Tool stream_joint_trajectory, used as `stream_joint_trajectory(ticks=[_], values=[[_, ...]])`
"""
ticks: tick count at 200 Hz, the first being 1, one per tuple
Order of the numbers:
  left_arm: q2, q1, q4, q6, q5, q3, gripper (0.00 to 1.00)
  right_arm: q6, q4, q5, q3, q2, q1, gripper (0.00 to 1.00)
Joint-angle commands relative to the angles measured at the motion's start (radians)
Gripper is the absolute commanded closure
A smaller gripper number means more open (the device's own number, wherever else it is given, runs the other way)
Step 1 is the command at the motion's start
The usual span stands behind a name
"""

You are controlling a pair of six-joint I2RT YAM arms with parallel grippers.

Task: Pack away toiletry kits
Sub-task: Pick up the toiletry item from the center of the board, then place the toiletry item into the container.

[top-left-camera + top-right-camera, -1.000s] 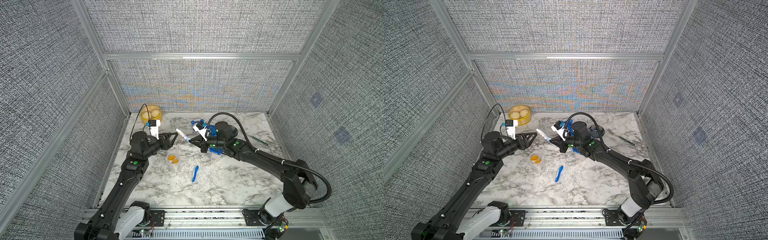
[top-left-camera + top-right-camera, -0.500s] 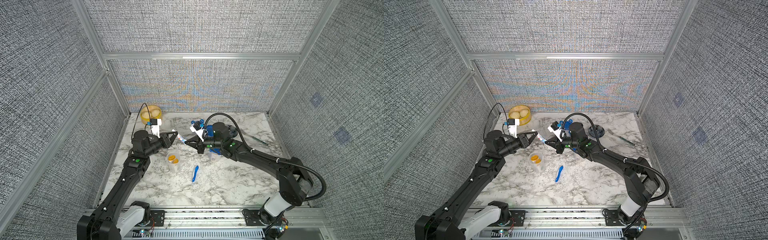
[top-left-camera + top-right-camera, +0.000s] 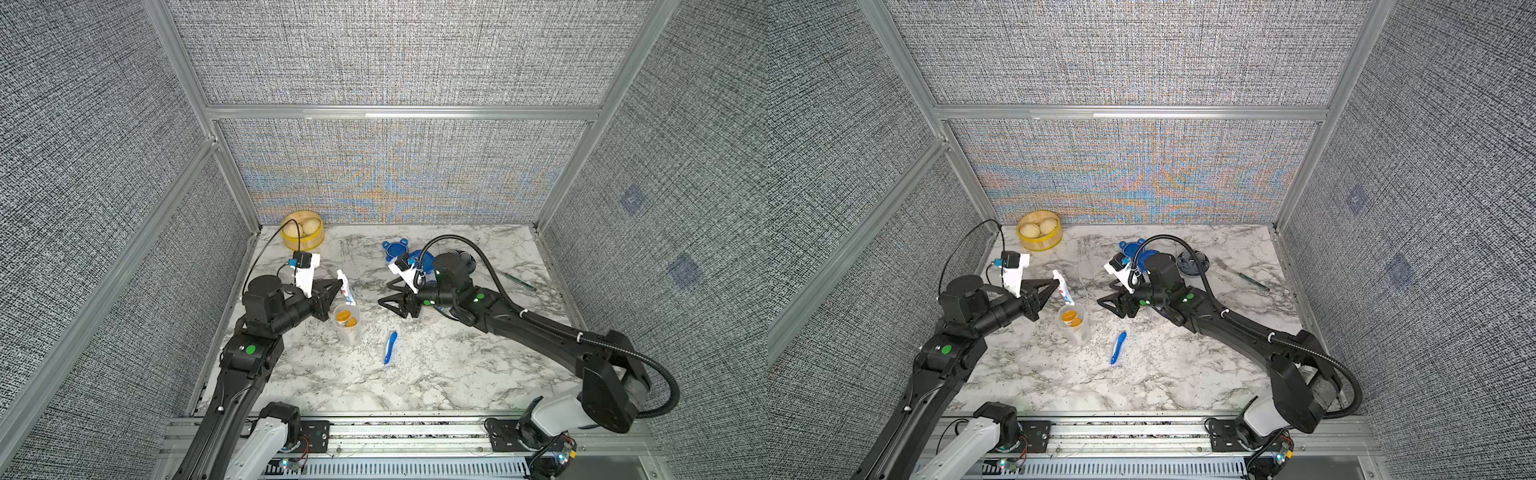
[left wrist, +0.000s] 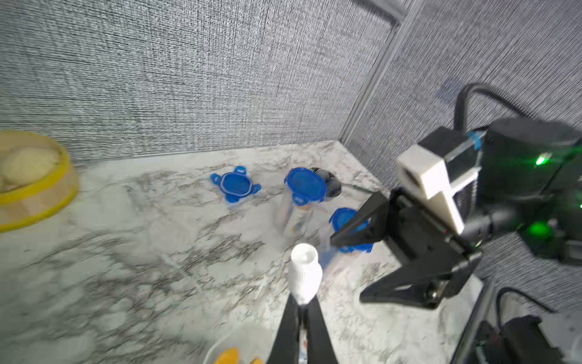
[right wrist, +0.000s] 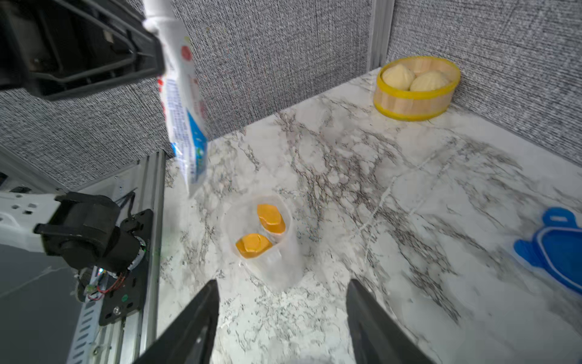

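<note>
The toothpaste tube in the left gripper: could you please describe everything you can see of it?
The toothpaste tube is soft white plastic with red and blue print, a white screw cap on top and a flat crimped end below. The left gripper is shut on it just under the cap, so it hangs tilted in the air, crimped end down, near the open clear cup. Only the fingers touch it.

We see a yellow steamer basket with two buns at eleven o'clock, a dark dish at one, a green-handled fork at two.
</note>
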Motion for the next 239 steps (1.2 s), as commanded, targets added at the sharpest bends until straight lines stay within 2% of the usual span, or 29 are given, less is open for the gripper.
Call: stream_joint_trajectory(ticks=[1, 15, 32, 66, 96, 137, 171, 203, 239], values=[[-0.030, 0.000, -0.122, 0.152, -0.086, -0.026, 1.00, -0.061, -0.130, 0.087, -0.009, -0.025, -0.005, 0.34], [-0.035, -0.005, -0.042, 0.115, -0.084, -0.076, 1.00, -0.069, -0.151, 0.101, -0.017, -0.036, -0.007, 0.34], [-0.018, -0.016, 0.024, 0.073, -0.133, -0.108, 1.00, -0.072, -0.152, 0.106, -0.029, -0.043, -0.006, 0.34], [0.017, -0.056, 0.036, 0.070, -0.205, -0.116, 1.00, -0.077, -0.152, 0.117, -0.052, -0.052, -0.011, 0.34], [0.023, -0.086, 0.137, 0.051, -0.230, -0.163, 1.00, -0.082, -0.150, 0.112, -0.056, -0.048, -0.019, 0.34], [0.044, -0.096, 0.084, 0.113, -0.220, -0.148, 1.00, -0.083, -0.153, 0.099, -0.056, -0.046, -0.027, 0.34], [0.029, -0.099, 0.025, 0.139, -0.287, -0.144, 1.00, -0.085, -0.156, 0.094, -0.056, -0.049, -0.031, 0.34], [0.041, -0.100, 0.013, 0.144, -0.272, -0.151, 1.00, -0.089, -0.164, 0.091, -0.055, -0.054, -0.030, 0.34], [0.050, -0.103, 0.007, 0.138, -0.251, -0.151, 0.85, -0.093, -0.170, 0.087, -0.061, -0.069, -0.034, 0.34]])
